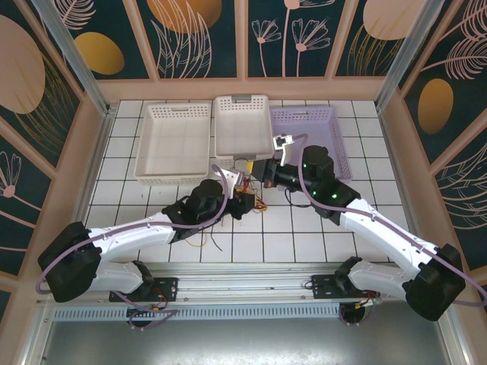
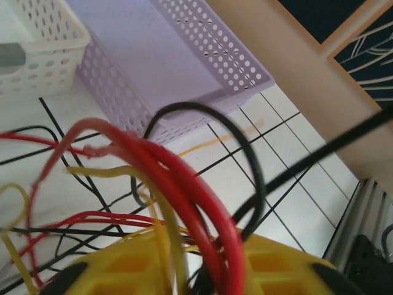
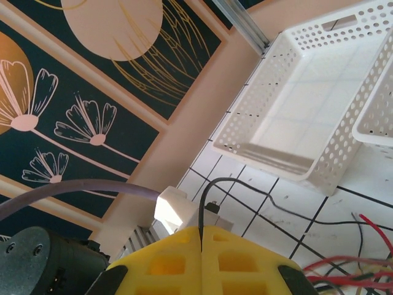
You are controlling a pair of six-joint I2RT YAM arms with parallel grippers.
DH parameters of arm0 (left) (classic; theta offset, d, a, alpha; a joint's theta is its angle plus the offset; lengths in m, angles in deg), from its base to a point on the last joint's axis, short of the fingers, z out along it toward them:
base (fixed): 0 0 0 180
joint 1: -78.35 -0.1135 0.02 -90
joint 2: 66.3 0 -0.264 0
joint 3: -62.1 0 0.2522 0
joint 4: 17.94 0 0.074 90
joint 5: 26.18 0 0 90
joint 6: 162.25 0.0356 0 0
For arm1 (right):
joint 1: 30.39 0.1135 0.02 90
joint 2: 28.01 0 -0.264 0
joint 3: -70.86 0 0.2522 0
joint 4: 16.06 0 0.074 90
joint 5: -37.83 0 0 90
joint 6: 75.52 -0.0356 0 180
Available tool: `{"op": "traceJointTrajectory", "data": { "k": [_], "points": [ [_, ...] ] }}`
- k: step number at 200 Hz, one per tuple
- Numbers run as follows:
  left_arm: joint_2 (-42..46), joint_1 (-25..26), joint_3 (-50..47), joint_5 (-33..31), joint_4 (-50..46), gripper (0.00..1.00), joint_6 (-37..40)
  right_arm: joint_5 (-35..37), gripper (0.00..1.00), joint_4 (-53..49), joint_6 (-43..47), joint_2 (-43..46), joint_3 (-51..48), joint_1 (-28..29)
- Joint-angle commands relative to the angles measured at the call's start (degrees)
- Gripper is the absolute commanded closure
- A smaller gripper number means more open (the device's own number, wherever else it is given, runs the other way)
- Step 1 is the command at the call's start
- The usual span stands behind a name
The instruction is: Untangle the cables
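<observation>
The cables (image 2: 184, 178), thin red, yellow and black wires, rise as a tangled bundle between the yellow fingers of my left gripper (image 2: 206, 261), which is shut on them. From above, that gripper (image 1: 246, 199) sits at the table's middle with the tangle (image 1: 257, 204) beside it. My right gripper (image 3: 201, 236) is shut on a single black cable (image 3: 212, 184), which loops up from the finger seam and trails right across the tiles. Seen from above, the right gripper (image 1: 255, 167) hovers just beyond the left one, near the baskets.
Three baskets line the back: a wide white one (image 1: 173, 143), a smaller white one (image 1: 242, 125) and a purple one (image 1: 329, 122). The purple basket (image 2: 184, 55) lies just past the tangle. Loose wire ends (image 1: 204, 240) rest on the tiles by the left arm.
</observation>
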Motion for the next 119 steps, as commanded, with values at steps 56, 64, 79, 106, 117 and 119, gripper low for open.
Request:
{"op": "traceJointTrajectory", "data": {
  "k": [56, 64, 79, 106, 117, 119],
  "points": [
    [8.7, 0.3, -1.8, -7.6, 2.0, 1.0, -9.2, 5.9, 0.96, -6.6, 1.9, 5.6, 1.1, -1.1],
    [10.2, 0.3, -2.2, -8.3, 2.4, 1.0, -11.2, 5.4, 0.84, -6.5, 2.1, 7.1, 0.1, -1.8],
    [12.6, 0.3, -3.2, -8.8, 3.6, 1.0, -13.4, 4.9, 0.61, -6.3, 2.2, 10.1, -1.9, -3.6],
    [15.9, 0.3, -4.5, -10.6, 5.0, 1.0, -17.3, 1.1, 0.45, -5.8, 1.2, 14.0, -5.9, -7.7],
    [17.1, 0.3, -5.0, -11.9, 5.6, 1.0, -19.7, -1.8, 0.42, -4.6, 1.2, 14.8, -7.9, -8.3],
    [17.3, 0.2, -5.1, -12.1, 5.8, 1.0, -20.1, -2.2, 0.42, -4.3, 1.2, 15.0, -8.3, -8.3]
  ]
}}
